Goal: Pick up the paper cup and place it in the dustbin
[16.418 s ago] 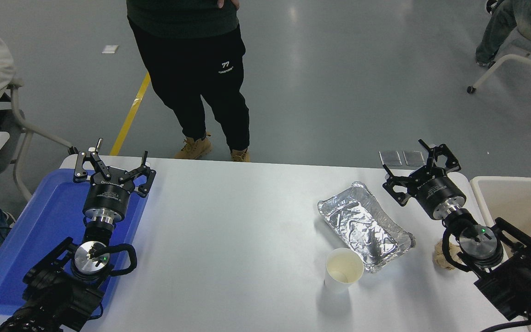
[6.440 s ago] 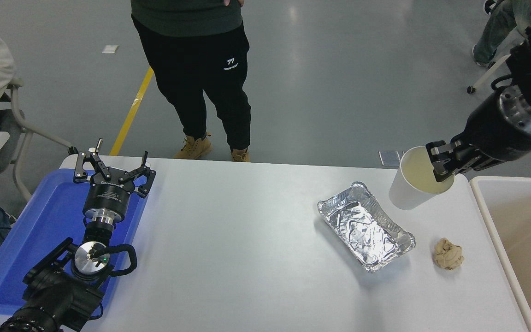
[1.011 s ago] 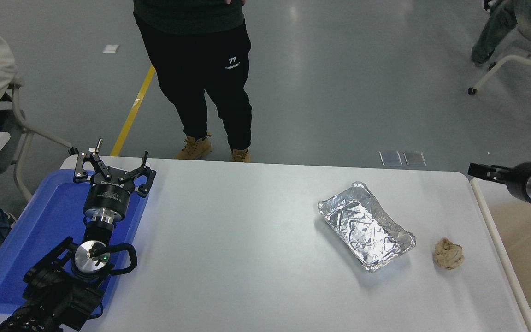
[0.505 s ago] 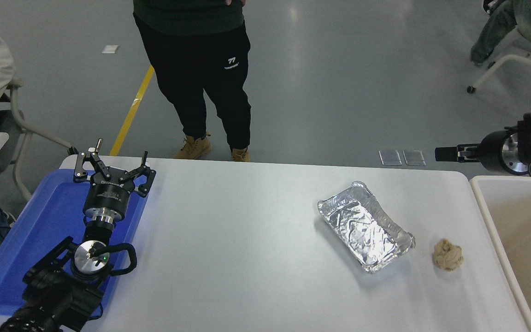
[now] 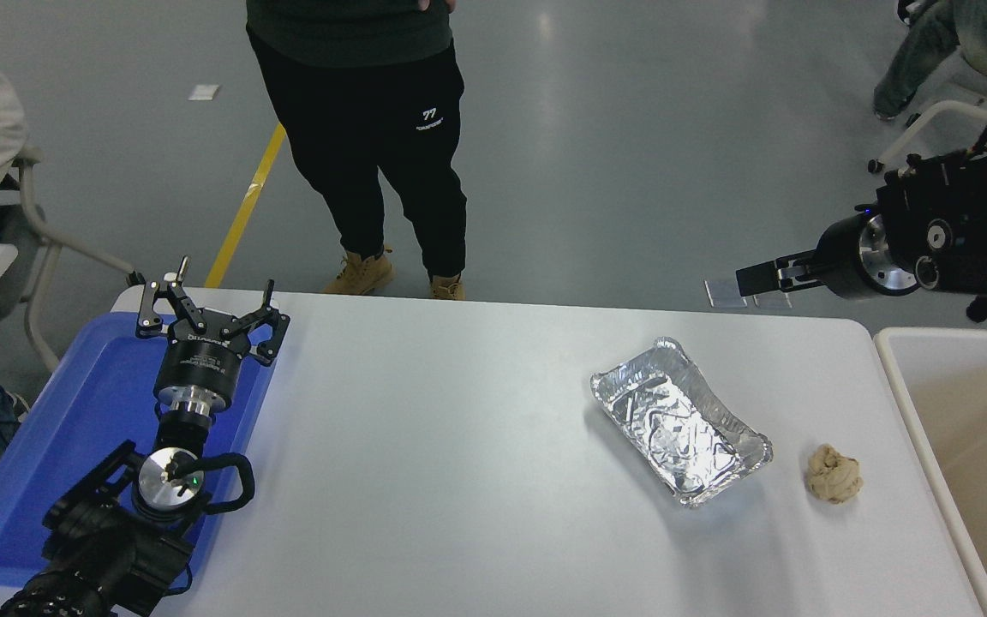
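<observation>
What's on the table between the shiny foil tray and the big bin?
In the head view, only a crumpled tan paper ball lies between the foil tray and the dustbin, on the white table.

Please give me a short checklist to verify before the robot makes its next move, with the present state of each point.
1. Paper cup off the table: ok, no cup on it.
2. Cup inside the dustbin: cannot tell, only part of the bin shows and no cup is seen there.
3. Right gripper carries nothing: ok, nothing at its tip; jaws open or shut, cannot tell.
4. Left gripper parked over the blue tray, jaws open: ok.
5. Foil tray and paper ball apart from both arms: ok.
6. Person at the far side keeps off the table: ok.
</observation>
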Robot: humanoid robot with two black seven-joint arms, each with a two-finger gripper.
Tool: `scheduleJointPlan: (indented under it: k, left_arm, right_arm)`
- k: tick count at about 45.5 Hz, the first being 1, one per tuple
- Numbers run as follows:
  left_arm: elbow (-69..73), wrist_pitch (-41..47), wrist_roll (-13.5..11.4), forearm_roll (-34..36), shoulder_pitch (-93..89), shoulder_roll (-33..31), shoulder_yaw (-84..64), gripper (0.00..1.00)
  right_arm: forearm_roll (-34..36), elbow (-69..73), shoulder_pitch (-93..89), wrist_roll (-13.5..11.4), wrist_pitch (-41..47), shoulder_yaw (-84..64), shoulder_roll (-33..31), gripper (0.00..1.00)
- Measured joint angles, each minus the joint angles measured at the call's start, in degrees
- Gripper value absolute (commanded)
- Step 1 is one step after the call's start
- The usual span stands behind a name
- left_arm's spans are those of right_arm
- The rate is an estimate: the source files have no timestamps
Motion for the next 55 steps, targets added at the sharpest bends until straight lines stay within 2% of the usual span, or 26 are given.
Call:
scheduleJointPlan:
  k: [8, 20, 29, 43, 55]
  left_arm:
    - [0.0, 0.0, 0.0, 0.0, 0.0, 0.0, 0.0, 1.00]
    - [0.0, 0.0, 0.0, 0.0, 0.0, 0.0, 0.0, 1.00]
    - [0.0, 0.0, 0.0, 0.0, 0.0, 0.0, -0.1, 1.00]
    - [-0.1, 0.0, 0.1, 0.0, 0.0, 0.0, -0.1, 1.00]
    - [-0.1, -0.1, 0.1, 0.1, 0.1, 0.0, 0.0, 1.00]
  right_arm:
    - [3.3, 4.1, 4.2, 0.0, 2.4, -0.5, 3.9, 1.00]
    - [5.4, 10.0, 8.6, 0.1, 6.2, -0.7, 5.8, 1.00]
    - [7.2, 12.8, 10.4, 0.2, 11.0, -1.2, 5.5, 1.00]
    - [17.4, 14.7, 12.2, 0.2, 19.6, -2.2, 4.4, 1.00]
    - [21.6, 15.1, 13.3, 0.2, 25.2, -4.7, 3.0, 1.00]
